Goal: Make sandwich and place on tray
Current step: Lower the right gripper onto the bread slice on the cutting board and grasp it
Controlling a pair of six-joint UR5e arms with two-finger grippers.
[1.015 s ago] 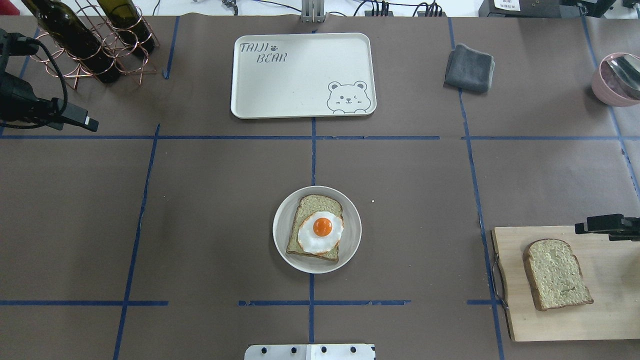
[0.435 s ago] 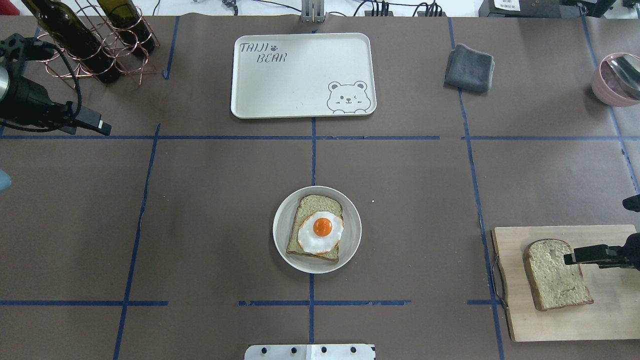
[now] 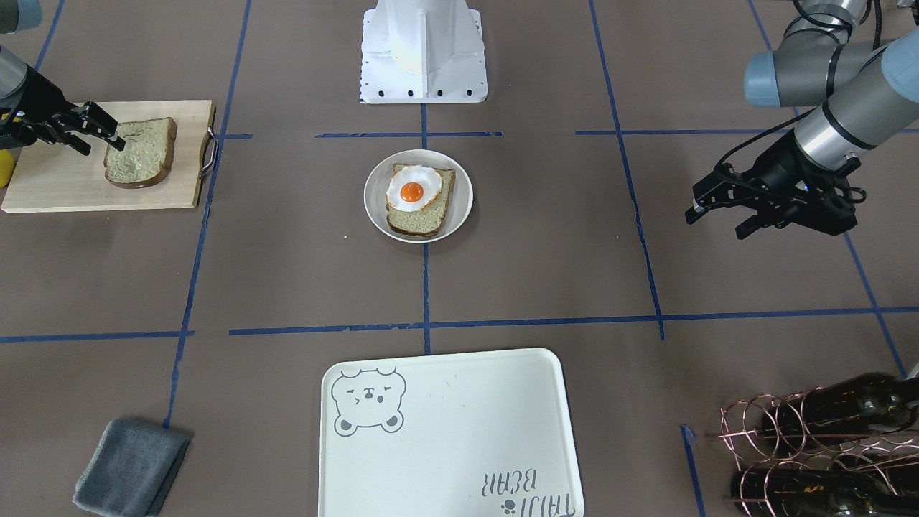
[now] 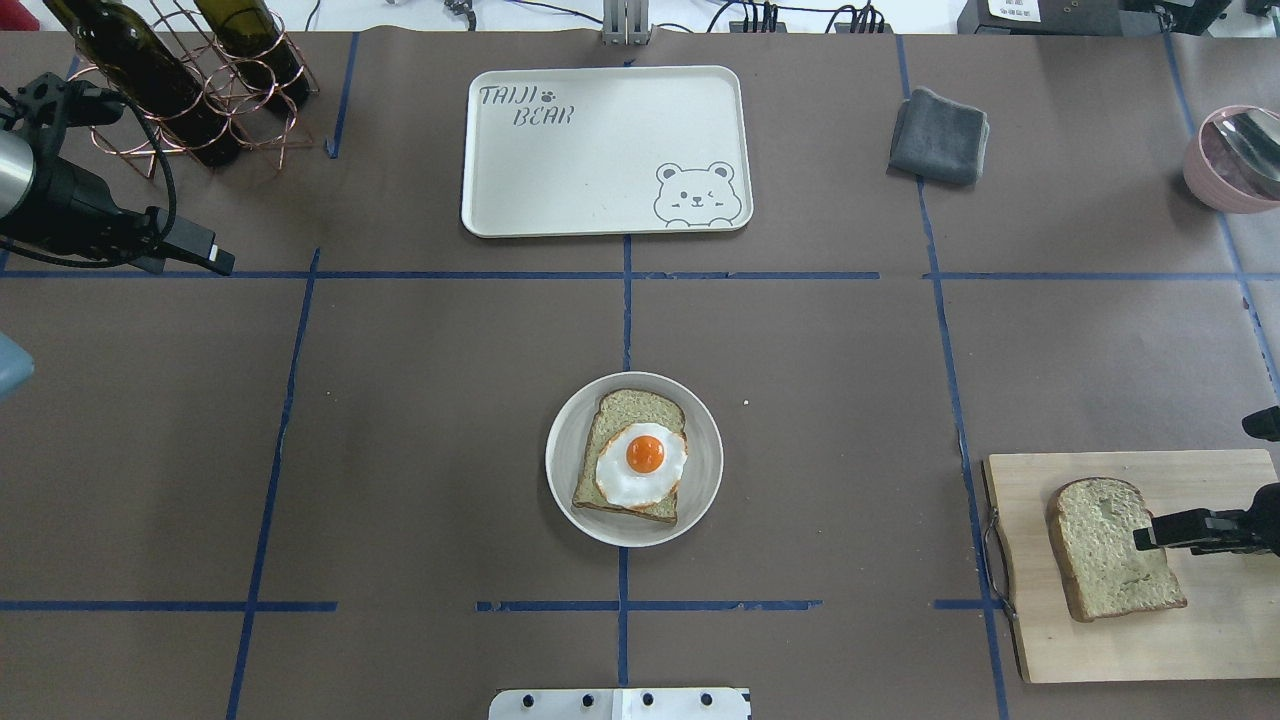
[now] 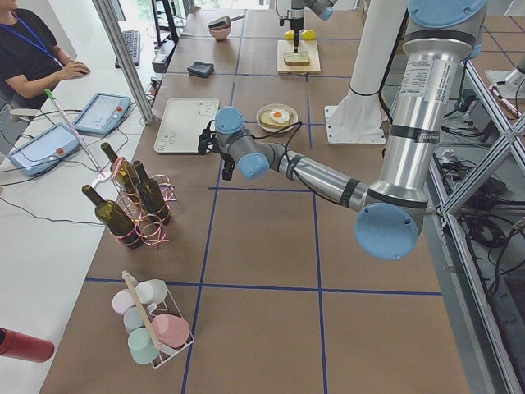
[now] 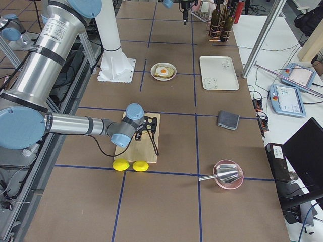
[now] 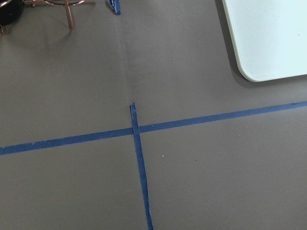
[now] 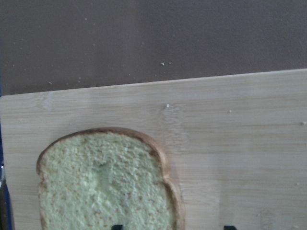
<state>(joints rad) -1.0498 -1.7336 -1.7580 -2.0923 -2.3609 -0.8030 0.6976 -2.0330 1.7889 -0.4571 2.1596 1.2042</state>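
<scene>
**Open claw over the spare slice, egg toast mid-table**

The table [image 4: 400, 400] is covered in brown paper, ruled into squares by blue tape [image 4: 625, 320]. At its middle sits the plate [image 4: 558, 455] with the half-built sandwich [image 4: 628, 412]: one slice lying flat with the egg [image 4: 640, 465] on top. The second slice [image 4: 1100, 560] lies flat on the board [image 4: 1150, 650] at the robot's right, well apart from the plate.

The right claw [image 4: 1195, 532] hangs over the board pointing down, fingers apart. Its wrist view shows one tip over the slice's edge and the other over bare wood; whether either touches I cannot tell. The left claw [image 3: 714, 224] hovers over bare paper at the robot's left, fingers apart and gripping nothing, near a copper rack [image 4: 240, 130] of dark bottles [image 4: 130, 60].

The tray [image 4: 600, 160] lies flat at the table's far edge, in line with the plate and well apart from both slices. A folded grey cloth [image 4: 938, 136] lies to its right, and a pink bowl [image 4: 1225, 165] holds a metal scoop near the far right corner. Two lemons [image 6: 130, 165] sit just beside the board's outer end. A wire holder of pastel mugs [image 5: 152, 324] stands at the left end.

The arms rise from a white base [image 3: 423, 54]. Aluminium posts frame the table, and an operator [image 5: 29, 53] in black sits at a white bench beside blue-cased pendants [image 5: 102, 111].
</scene>
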